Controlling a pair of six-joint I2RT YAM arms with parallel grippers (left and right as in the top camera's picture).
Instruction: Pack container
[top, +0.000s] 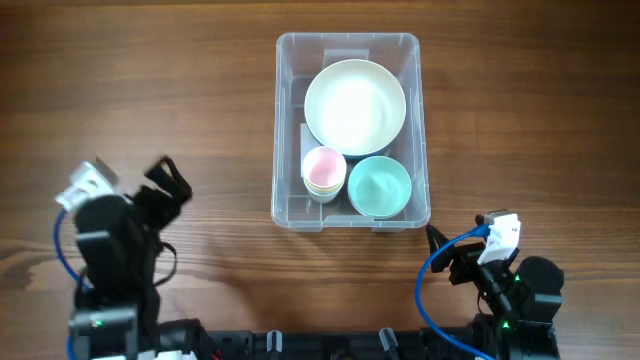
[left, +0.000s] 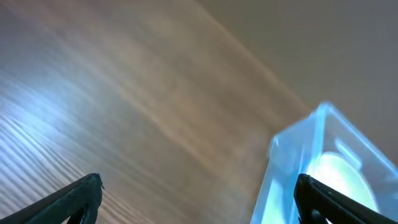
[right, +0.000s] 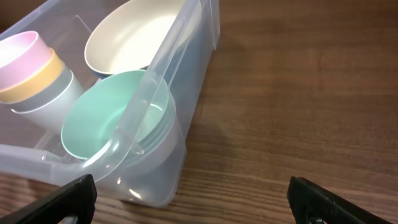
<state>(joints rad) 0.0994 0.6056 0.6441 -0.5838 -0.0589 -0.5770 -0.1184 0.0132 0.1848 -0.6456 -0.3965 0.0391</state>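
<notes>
The container (top: 288, 150), a clear plastic bin, sits on the wooden table (top: 150, 80) a little right of centre, its long side running away from me. Inside it, a large cream bowl (top: 355, 107) fills the far half. In the near half a stack of small cups (top: 324, 172) stands on the left, and my right wrist view shows a pink one on top, a yellow-orange one under it and a pale grey one lowest. A mint-green bowl (top: 379, 187) lies just beside the stack on the right, against the near right corner. The cream bowl's rim overlaps the edges of both.

My right gripper (right: 193, 205) hovers near that near right corner, over bare wood just outside the bin. Its jaws are spread as wide as they go, with nothing between them. My left gripper (left: 199, 186) hangs well apart from the bin over the table's left side, angled toward it, so only the bin's corner and a bit of the cream bowl show at the edge of its view. Its jaws are also fully spread and hold nothing. A blue cable (top: 428, 285) loops beside my right arm.
</notes>
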